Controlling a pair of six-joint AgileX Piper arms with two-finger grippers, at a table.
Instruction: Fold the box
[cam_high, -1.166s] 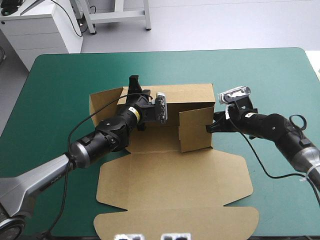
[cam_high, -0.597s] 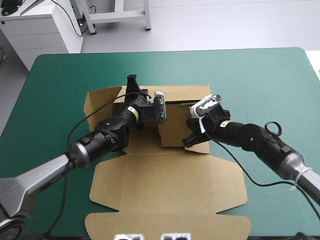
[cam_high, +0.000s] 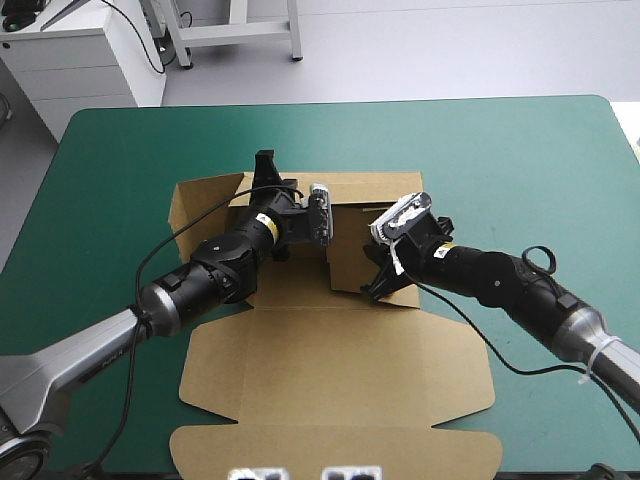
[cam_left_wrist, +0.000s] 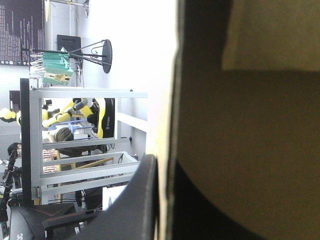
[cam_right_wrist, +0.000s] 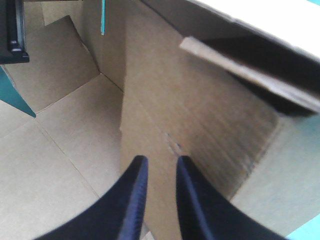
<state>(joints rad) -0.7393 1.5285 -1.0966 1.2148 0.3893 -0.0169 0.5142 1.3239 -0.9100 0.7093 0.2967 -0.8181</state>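
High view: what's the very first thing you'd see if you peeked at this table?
The big brown box, a cut sheet spread over the middle of the teal-green table, with its lid flat toward the near edge. Then the two black grabbers on it: the left end effector pinches the raised far wall, and the right end effector is opening at an upright flap on the base.

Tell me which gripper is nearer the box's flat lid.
Right. The right gripper sits at the folded-in side flap, close to the crease of the lid. The left gripper is at the far wall, farther away.
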